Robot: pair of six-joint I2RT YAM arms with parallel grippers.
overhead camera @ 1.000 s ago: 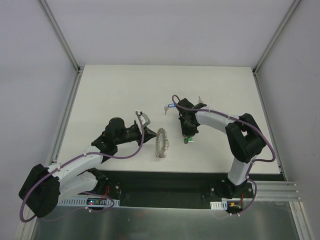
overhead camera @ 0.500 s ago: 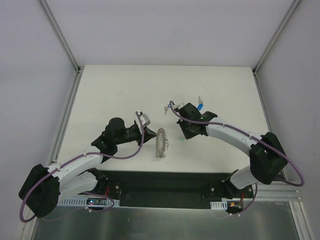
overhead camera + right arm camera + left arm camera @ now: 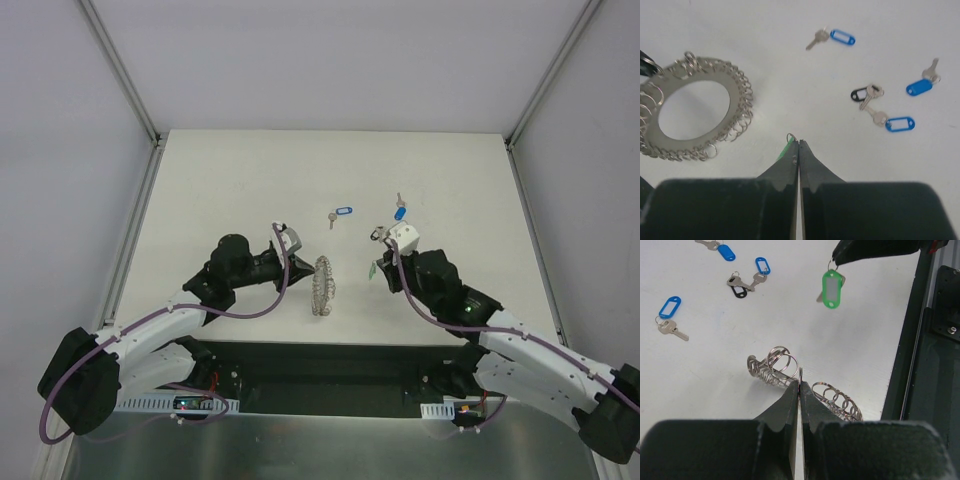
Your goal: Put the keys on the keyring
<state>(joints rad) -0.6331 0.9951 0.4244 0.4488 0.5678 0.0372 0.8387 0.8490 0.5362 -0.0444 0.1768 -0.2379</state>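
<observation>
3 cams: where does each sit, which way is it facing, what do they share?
Top external: above and behind the bases, looking down at the table; both arms show.
Left wrist: behind the left gripper, looking forward at the keyring it clamps, edge-on.
Right wrist: behind the right gripper, looking down at the table; it pinches the green-tagged key.
Shared: both wrist views show the keyring, that key and the blue-tagged keys.

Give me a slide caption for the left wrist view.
Left pincer grips the upright keyring while the right pincer dangles the green-tagged key nearby.
</observation>
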